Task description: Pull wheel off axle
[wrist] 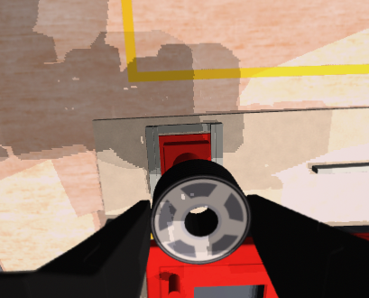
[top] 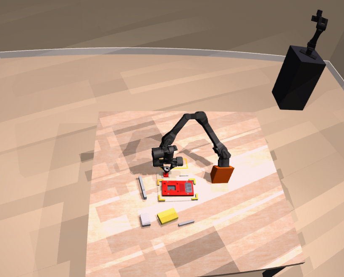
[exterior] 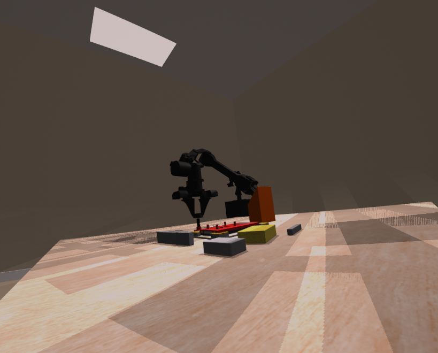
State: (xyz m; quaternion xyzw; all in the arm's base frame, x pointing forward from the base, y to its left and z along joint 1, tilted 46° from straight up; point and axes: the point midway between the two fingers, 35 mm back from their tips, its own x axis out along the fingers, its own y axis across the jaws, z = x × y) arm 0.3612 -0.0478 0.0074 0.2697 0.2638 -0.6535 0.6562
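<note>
My gripper (top: 166,168) (exterior: 197,216) (wrist: 198,207) points down and is shut on the wheel. The wheel (wrist: 169,221) has a black tyre and a pale spoked hub, and lies flat between the fingertips. The black upright axle (exterior: 198,222) stands below the wheel on a small red base (top: 165,175) (wrist: 186,151) in a grey holder. In the exterior view the wheel is at or just above the axle's top; a gap cannot be made out. In the wrist view light shows through part of the hub hole. The marked area's yellow outline (top: 187,163) (wrist: 301,70) lies just behind the holder.
A red board (top: 181,188) (exterior: 226,229) with short pegs lies in front, between yellow corner brackets. A thin bar (top: 183,176) (wrist: 351,168) lies right of the holder. A grey bar (top: 142,187), a pale block (top: 145,219) and a yellow block (top: 167,216) lie farther out.
</note>
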